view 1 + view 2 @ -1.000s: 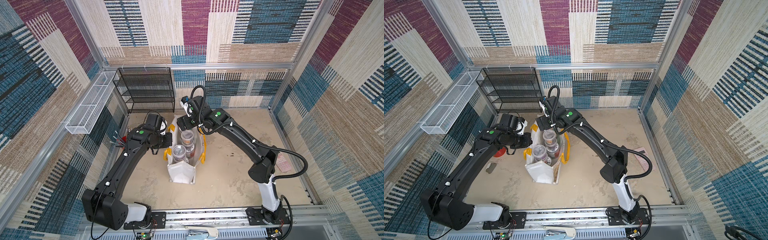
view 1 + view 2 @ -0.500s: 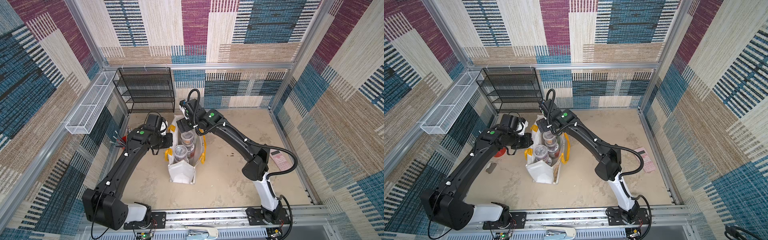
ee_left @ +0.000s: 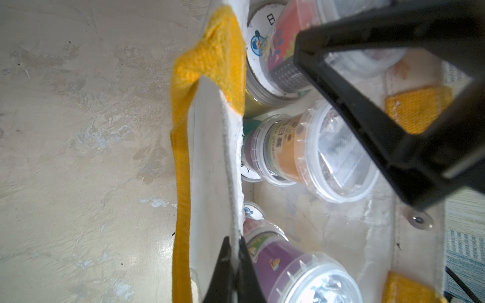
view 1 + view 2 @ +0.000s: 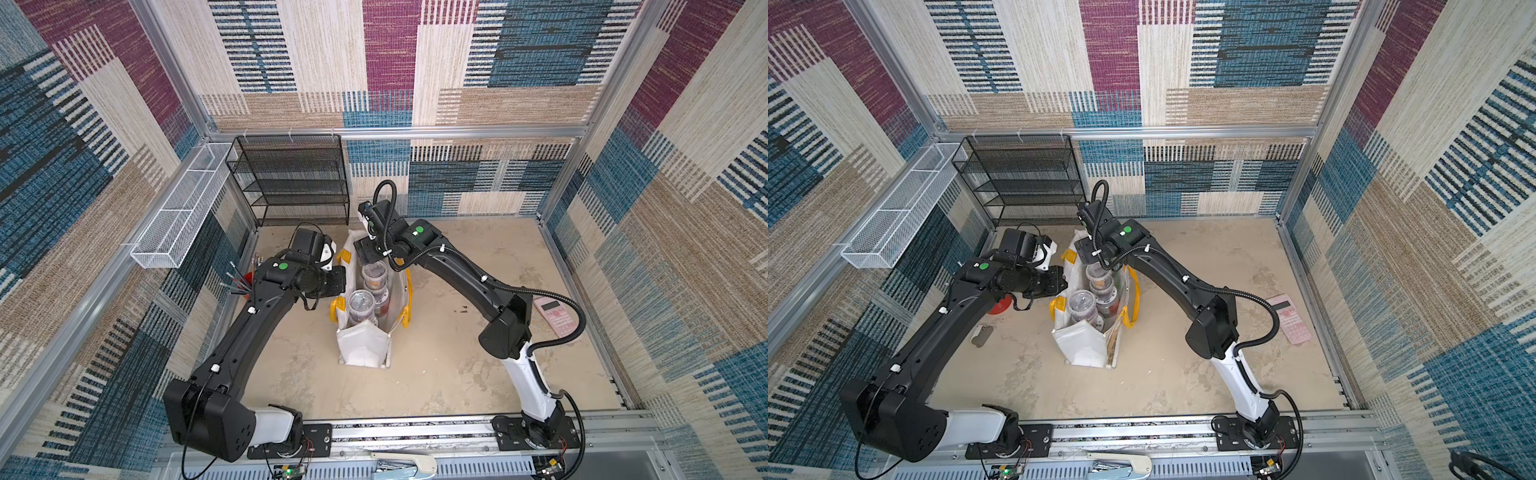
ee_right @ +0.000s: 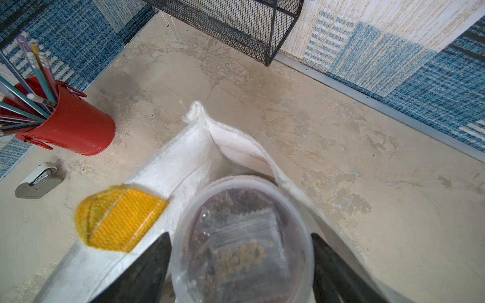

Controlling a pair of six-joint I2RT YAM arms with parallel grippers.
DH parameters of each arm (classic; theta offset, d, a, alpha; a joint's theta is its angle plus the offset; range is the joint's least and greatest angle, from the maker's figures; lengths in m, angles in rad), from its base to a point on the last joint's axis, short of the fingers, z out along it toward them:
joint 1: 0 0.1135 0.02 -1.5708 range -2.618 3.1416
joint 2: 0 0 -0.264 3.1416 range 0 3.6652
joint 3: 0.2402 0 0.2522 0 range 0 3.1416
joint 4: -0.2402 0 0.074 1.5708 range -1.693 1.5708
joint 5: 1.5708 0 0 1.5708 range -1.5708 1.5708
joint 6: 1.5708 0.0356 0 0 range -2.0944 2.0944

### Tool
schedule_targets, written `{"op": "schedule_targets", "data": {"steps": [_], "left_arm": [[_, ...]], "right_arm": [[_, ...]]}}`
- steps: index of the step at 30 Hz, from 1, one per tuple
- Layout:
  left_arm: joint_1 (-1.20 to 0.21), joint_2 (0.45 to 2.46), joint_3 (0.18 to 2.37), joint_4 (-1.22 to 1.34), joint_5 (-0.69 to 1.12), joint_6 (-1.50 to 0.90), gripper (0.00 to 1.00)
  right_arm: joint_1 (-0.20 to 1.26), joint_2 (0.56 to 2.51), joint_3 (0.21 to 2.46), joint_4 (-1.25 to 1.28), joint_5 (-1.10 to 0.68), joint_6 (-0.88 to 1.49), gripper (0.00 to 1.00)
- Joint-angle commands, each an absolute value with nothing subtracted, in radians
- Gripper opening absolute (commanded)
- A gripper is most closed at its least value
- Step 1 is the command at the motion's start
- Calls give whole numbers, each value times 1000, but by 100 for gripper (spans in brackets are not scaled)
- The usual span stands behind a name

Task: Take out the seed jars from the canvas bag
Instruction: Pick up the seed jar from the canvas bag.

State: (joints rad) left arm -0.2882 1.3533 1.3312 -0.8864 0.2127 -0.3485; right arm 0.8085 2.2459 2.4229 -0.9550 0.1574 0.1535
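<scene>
The white canvas bag (image 4: 361,349) (image 4: 1079,345) with yellow straps stands open mid-table, with several seed jars inside. My left gripper (image 3: 234,241) (image 4: 344,280) is shut on the bag's left rim (image 3: 231,168), pinching the cloth. My right gripper (image 5: 240,238) (image 4: 372,259) reaches into the far end of the bag. Its fingers (image 5: 157,262) are open on both sides of a clear-lidded seed jar (image 5: 241,249) (image 3: 286,31), which still sits in the bag. Nearer me lie an orange-labelled tub (image 3: 315,154), a purple-labelled one (image 3: 296,267) and a white picture lid (image 3: 259,44).
A red cup of pencils (image 5: 70,126) (image 4: 998,305) stands left of the bag beside a small grey stapler (image 5: 39,179). A black mesh rack (image 4: 299,183) is at the back, and a white wire basket (image 4: 183,208) hangs on the left wall. A pink calculator (image 4: 555,316) lies at the right.
My right gripper has come down into the bag's far end and its jaws have narrowed a little around the clear-lidded jar. The left gripper has kept its hold on the rim.
</scene>
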Motion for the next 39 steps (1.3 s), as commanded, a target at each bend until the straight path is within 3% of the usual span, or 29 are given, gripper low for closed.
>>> {"op": "schedule_targets", "data": {"steps": [1,7,14,25,35,39], "left_arm": [[-288,1348,1325,-864,221,-356,0],[-288,1346,1322,-863,224,-356,0],[-288,1336,1318,-864,208,-356,0],[-288,1328,1307,-859,207,-358,0],[-288,1318,1305,-858,212,-356,0],[-288,1316,1301,-853,213,-362,0]], "right_arm": [[810,2262,2447,-929,174,163,81],[810,2260,2448,-927,185,165,57],[810,2204,2451,-899,198,159,42],[800,2010,2409,-855,299,101,40],[563,1807,1977,-665,272,107,37],[473,1834,1816,-531,293,104,37]]}}
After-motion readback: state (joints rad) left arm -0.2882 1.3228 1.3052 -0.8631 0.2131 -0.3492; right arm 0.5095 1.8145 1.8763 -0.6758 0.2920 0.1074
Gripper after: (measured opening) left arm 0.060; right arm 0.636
